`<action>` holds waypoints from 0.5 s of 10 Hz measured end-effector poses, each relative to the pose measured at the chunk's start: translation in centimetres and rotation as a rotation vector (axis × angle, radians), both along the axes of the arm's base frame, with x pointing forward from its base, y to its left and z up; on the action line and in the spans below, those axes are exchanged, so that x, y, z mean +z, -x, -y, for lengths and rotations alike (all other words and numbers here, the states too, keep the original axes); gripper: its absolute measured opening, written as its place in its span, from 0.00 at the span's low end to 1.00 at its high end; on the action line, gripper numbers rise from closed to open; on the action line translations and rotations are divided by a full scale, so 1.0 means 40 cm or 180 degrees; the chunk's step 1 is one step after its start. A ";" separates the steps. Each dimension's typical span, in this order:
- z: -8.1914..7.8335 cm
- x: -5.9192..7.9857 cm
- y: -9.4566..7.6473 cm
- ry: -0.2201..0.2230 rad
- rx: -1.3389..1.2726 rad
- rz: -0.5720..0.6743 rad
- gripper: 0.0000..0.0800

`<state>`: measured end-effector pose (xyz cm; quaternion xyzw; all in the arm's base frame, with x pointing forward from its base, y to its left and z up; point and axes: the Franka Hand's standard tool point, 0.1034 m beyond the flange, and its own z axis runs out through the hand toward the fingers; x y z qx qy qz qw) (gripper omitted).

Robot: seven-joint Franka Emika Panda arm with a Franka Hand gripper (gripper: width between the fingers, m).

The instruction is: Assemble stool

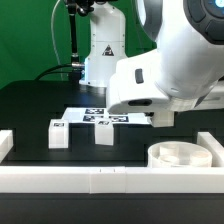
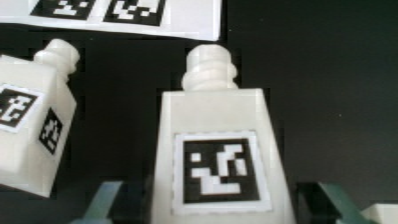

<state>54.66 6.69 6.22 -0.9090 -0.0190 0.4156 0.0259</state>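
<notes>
In the wrist view my gripper stands over a white stool leg with a black-and-white tag, one finger on each side of it, shut on it. The leg's ribbed peg points toward the marker board. A second leg lies close beside it, tilted. In the exterior view two legs rest on the black table, and the round seat sits at the exterior view's right front. My arm's white body hides most of the gripper there, but the leg it holds shows just below the arm.
A long white border rail runs along the front edge, with a raised end at the exterior view's left. The marker board lies behind the legs. The robot base stands at the back.
</notes>
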 end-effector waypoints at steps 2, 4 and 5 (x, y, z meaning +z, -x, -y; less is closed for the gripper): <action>-0.008 0.056 -0.038 -0.0010 -0.0009 0.0371 0.42; -0.005 0.127 -0.064 -0.0006 -0.0043 0.0768 0.42; -0.008 0.146 -0.073 -0.0010 -0.0045 0.0894 0.42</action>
